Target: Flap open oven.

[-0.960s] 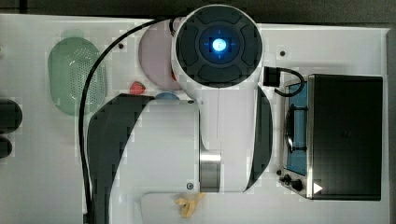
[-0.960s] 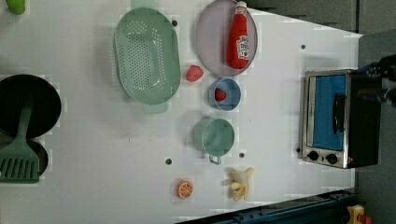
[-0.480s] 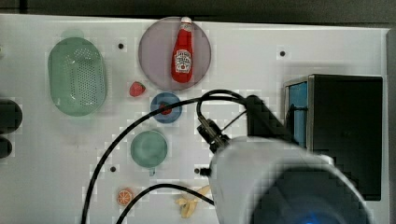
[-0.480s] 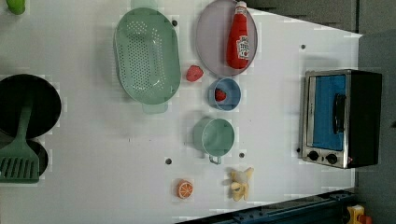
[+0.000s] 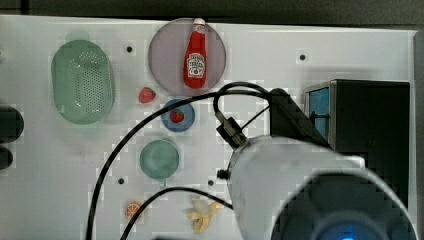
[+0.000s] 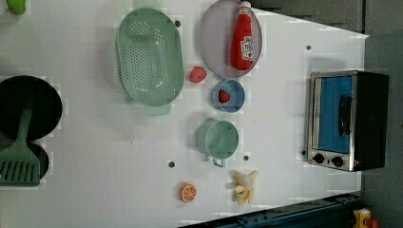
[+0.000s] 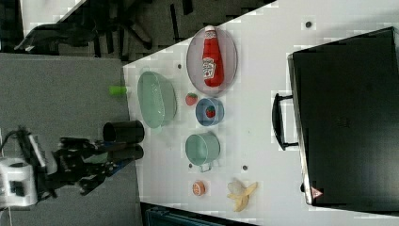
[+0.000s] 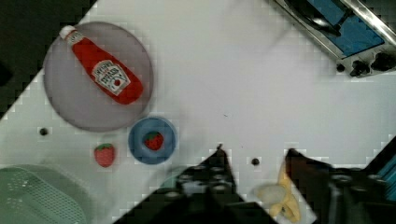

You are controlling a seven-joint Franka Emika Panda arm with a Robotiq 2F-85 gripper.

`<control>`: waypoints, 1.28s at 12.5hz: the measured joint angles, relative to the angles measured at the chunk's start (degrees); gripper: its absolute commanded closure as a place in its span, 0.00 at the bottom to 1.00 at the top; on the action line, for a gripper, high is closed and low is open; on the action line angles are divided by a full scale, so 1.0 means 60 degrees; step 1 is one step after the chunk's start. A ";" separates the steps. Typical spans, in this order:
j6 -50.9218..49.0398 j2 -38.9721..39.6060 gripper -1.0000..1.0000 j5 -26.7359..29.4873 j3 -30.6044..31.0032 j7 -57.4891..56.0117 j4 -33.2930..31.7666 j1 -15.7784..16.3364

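Wrist view shows the black two-fingered gripper (image 8: 255, 151) spread, nothing between its fingers, hovering over the white table (image 8: 261, 79) near its middle; the large black toaster oven with silver front frame and blue glass door (image 6: 347, 121) stands well apart from it, at the left view's right table edge, door shut; a skewed approach would probably miss the black bar handle (image 6: 345, 115); the fingers could then strike the glass or shove the oven.

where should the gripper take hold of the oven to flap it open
Probably the black bar handle on the oven door. It stands off the blue glass on two posts, clearest in the right view, leaving room behind the bar. Come from the open table side the door faces, jaws spanning the bar's mid-length.
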 measured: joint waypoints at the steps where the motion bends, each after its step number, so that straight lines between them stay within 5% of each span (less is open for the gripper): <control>1: -0.0056 0.0117 0.82 0.0000 -0.0068 -0.0005 -0.0103 0.0001; 4: -0.0020 0.0429 0.83 -0.0018 -0.0435 -0.0425 -0.0280 0.0043; 10: 0.0187 0.0431 0.83 0.0018 -0.2034 -0.4714 -0.0438 -0.0078; 16: 0.2643 0.1790 0.83 -0.0429 -0.3535 -0.9223 -0.0895 -0.0475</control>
